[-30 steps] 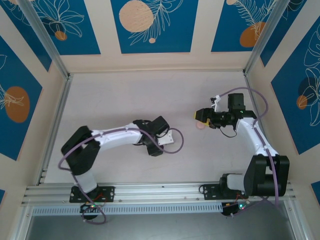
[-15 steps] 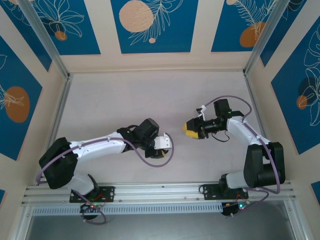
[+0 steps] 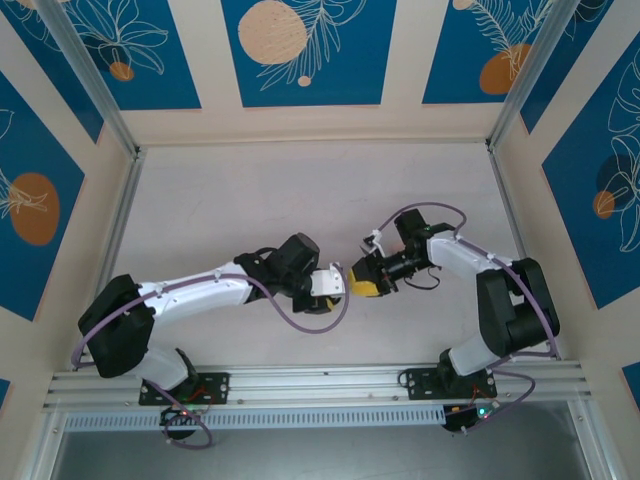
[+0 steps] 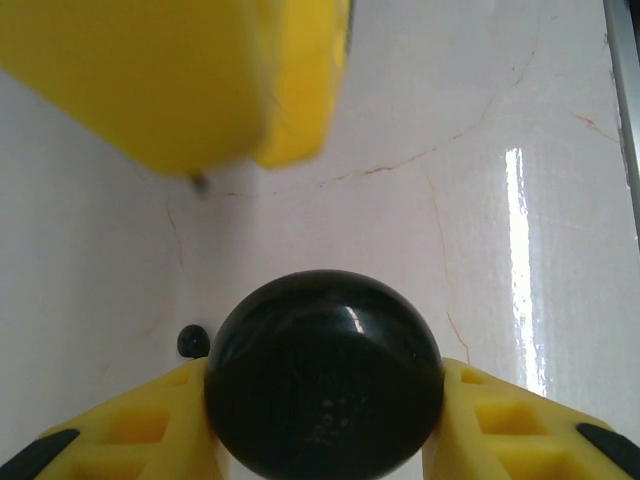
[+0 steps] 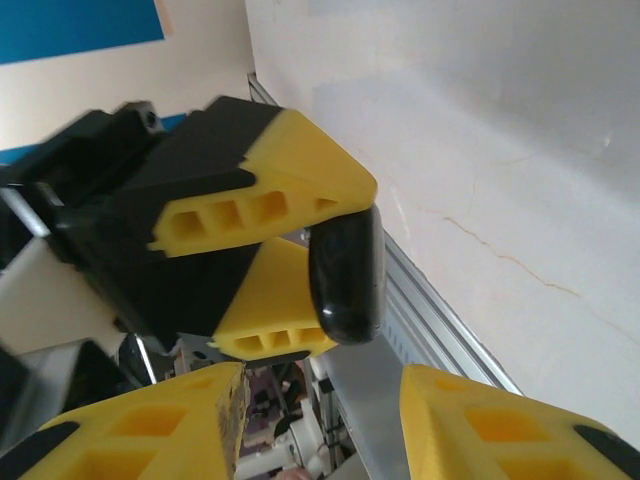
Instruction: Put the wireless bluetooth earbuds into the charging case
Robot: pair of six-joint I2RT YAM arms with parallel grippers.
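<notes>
With your left gripper (image 4: 325, 385) clamped on the rim of the glossy, likely slippery case (image 5: 347, 270) and your right gripper (image 5: 322, 385) apart and empty just before it, pinch the tiny, dark bud (image 4: 193, 341) on the table (image 4: 480, 150) beyond gently across its body.

Bright, even light, with a glare streak on the table (image 4: 520, 270) and blurred wrist-view foregrounds.

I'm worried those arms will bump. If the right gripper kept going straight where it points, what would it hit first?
Most likely the black case clamped in the left gripper, straight ahead of the right gripper, whose fingers stand open. How near is hard to judge.
</notes>
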